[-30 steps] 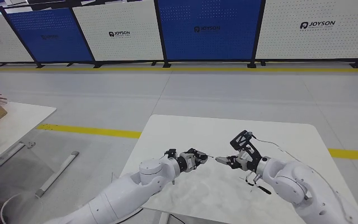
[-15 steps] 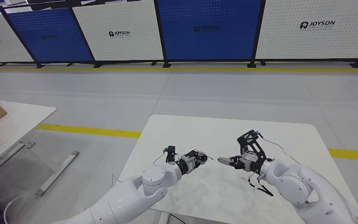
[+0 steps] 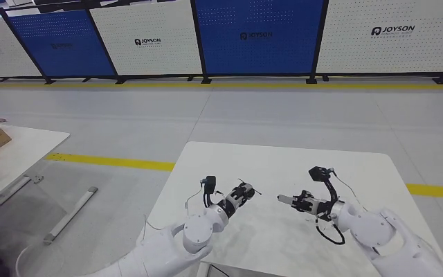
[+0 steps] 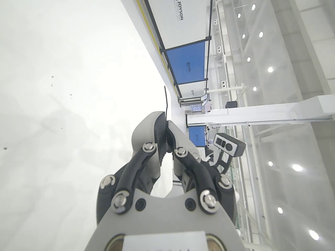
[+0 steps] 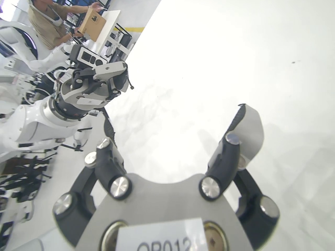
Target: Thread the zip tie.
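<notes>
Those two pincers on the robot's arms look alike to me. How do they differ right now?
The left pincer is shut, while the right pincer stands open. The left pincer grips a thin black zip tie that sticks out past its tips; the right pincer holds nothing. Both have the same build and face each other above the white table.

Left tool [image 4: 165, 121] clamped; right tool [image 5: 174, 116] agape.
</notes>
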